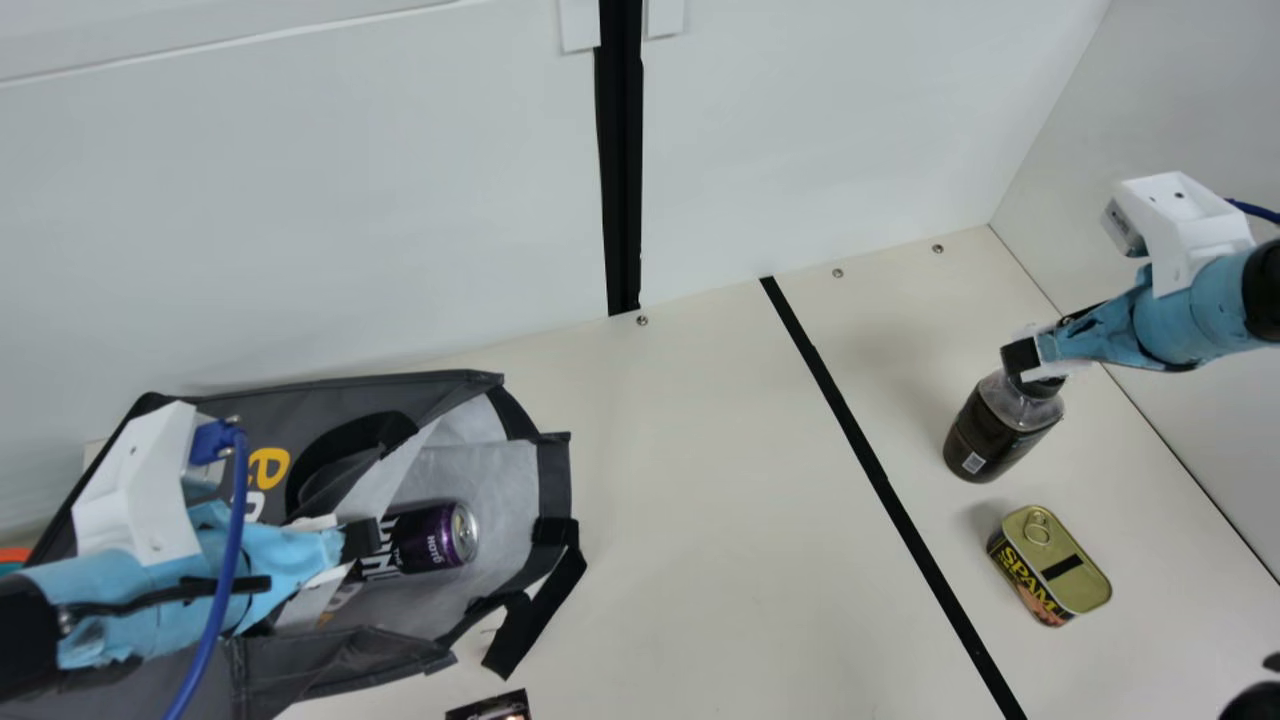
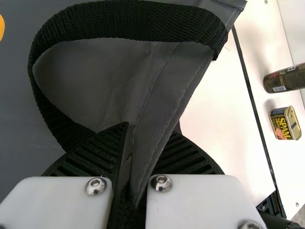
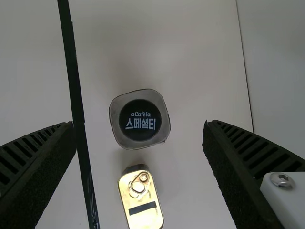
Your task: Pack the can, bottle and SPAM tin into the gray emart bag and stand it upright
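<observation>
Cream table (image 1: 690, 520) against pale wall panels (image 1: 350, 200); a vertical black strip (image 1: 622, 160) runs down the wall. Items listed left to right.

At the far left edge, part of an orange object (image 1: 14, 555), cut off. Next, the gray emart bag (image 1: 300, 410), lying on its side, mouth facing right, pale lining (image 1: 505, 490) exposed. The left gripper (image 1: 362, 538) is at the bag's opening; per the left wrist view, its fingers are closed on a fold of the gray fabric, beside a black strap loop (image 2: 128, 21). The purple can (image 1: 432, 537) lies on its side inside the bag, lid end toward the mouth. A second black strap (image 1: 530, 615) hangs out over the table at the mouth. Below the bag in the main view, a dark printed item (image 1: 490, 708), partly cut off.

A black line (image 1: 870, 460) crosses the table between bag and remaining goods. To its right, the bottle (image 1: 990, 435) stands upright, dark-labelled and capped. The right gripper (image 1: 1032, 368) is at the cap; the right wrist view shows its fingers spread wide, gripping nothing. Near the bottle, the SPAM tin (image 1: 1060, 560) sits on the table, pull-ring lid up.
</observation>
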Motion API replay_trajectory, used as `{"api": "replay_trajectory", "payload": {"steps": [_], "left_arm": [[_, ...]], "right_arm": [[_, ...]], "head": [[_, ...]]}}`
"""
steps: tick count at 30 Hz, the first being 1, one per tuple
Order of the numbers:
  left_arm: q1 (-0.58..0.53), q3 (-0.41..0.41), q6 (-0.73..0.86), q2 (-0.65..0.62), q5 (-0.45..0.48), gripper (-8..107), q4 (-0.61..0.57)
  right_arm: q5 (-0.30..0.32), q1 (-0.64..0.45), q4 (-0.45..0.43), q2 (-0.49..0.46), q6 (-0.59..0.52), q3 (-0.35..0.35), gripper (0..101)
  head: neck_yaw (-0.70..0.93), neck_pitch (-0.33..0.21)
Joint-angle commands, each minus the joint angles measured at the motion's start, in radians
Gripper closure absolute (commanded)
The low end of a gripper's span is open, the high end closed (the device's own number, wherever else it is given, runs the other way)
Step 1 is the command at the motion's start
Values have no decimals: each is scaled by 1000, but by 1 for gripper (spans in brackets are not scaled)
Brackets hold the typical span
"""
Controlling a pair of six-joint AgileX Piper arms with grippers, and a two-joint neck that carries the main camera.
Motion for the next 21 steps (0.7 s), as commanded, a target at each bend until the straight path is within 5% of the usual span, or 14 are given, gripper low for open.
{"api": "replay_trajectory", "payload": {"steps": [1,21], "left_arm": [[0,0,0,0,0,107,0],[0,0,0,0,0,107,0]], "right_arm": [[2,5,-6,18,-3,-8,6],[2,43,-46,153,-25,-61,6]], "head": [[-1,-21],[-1,-21]]}}
